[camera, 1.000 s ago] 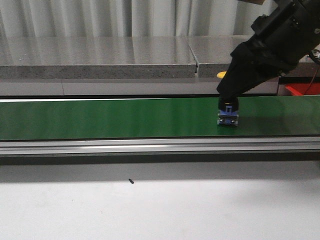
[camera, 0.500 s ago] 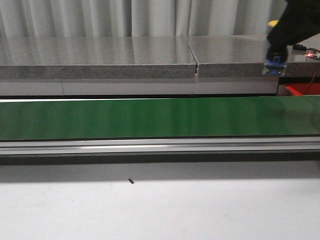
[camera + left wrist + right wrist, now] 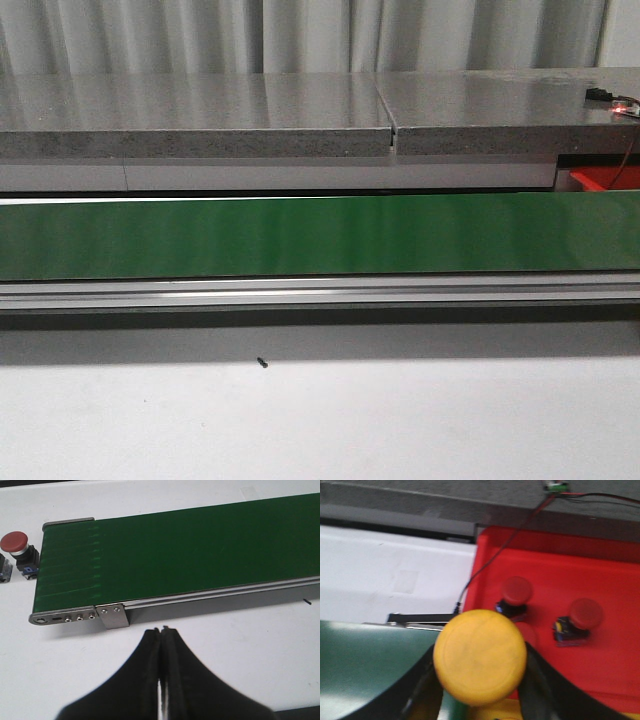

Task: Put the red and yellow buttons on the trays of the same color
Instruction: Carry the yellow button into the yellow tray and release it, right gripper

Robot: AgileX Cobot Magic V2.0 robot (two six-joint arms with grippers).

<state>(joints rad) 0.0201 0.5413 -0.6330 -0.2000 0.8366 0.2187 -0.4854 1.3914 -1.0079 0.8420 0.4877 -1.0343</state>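
Observation:
In the right wrist view my right gripper (image 3: 480, 680) is shut on a yellow button (image 3: 480, 656), held above the end of the green belt (image 3: 365, 665) and the edge of the red tray (image 3: 600, 570). Red buttons (image 3: 516, 596) (image 3: 580, 620) stand in the red tray. A strip of the yellow tray (image 3: 495, 711) shows under the held button. In the left wrist view my left gripper (image 3: 161, 630) is shut and empty over the white table, near the belt's end. A red button (image 3: 15, 547) stands on the table beside that belt end. Neither gripper shows in the front view.
The green conveyor belt (image 3: 300, 235) runs across the front view with a grey stone ledge (image 3: 200, 120) behind it. A corner of the red tray (image 3: 605, 180) shows at the far right. A small black screw (image 3: 262, 363) lies on the white table. A wire (image 3: 490, 555) crosses the tray's rim.
The right arm lifted the yellow button off the belt and moved up and right, out of the front view. The belt is bare in the front view.

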